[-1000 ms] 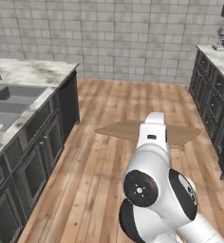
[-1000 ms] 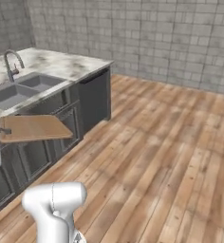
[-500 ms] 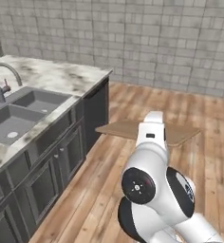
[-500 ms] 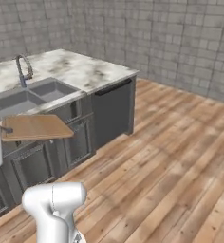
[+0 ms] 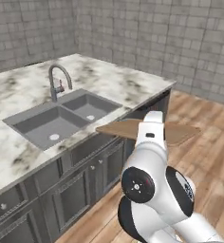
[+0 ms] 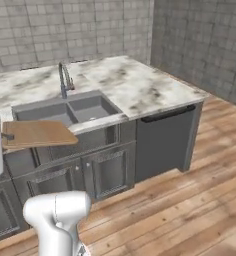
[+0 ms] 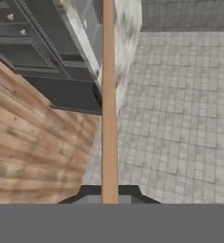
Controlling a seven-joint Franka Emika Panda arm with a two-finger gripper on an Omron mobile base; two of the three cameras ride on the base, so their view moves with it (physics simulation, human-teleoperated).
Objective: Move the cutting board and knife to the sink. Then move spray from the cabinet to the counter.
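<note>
1. In the left base view the tabletop (image 5: 19,90), white marble-look with grey-brown veining, runs from the left edge toward the middle, backed by a grey tiled wall (image 5: 180,33)
2. The sink (image 5: 61,118) is set into that tabletop: a grey double basin with a round drain in each half and a curved silver faucet (image 5: 57,80) standing at its far rim
3. Below the tabletop's front edge sit dark panelled lower cabinets (image 5: 71,199) with small round knobs
4. Right of the sink, the cutting board (image 5: 178,133) lies flat and level in the air, just off the tabletop's front edge and above the wooden floor (image 5: 213,156); the white arm (image 5: 152,142) crosses in front of its middle
5. In the right base view the same cutting board (image 6: 37,134) sits at the left, in front of the sink (image 6: 65,112) and overlapping the tabletop's (image 6: 140,87) front edge as seen from there; whether it hangs over the basin or short of it I cannot tell
6. To the right of the sink in that view, a dark flat-fronted panel (image 6: 162,142) stands under the tabletop, and the plank floor (image 6: 190,210) spreads to the right
7. In the hand view the cutting board (image 7: 109,118) shows edge-on as a thin light-brown strip running up from the hand (image 7: 109,194); the hand's two dark fingertips (image 7: 88,193) are closed tight against it, one on each face, so the board is held by its edge
</note>
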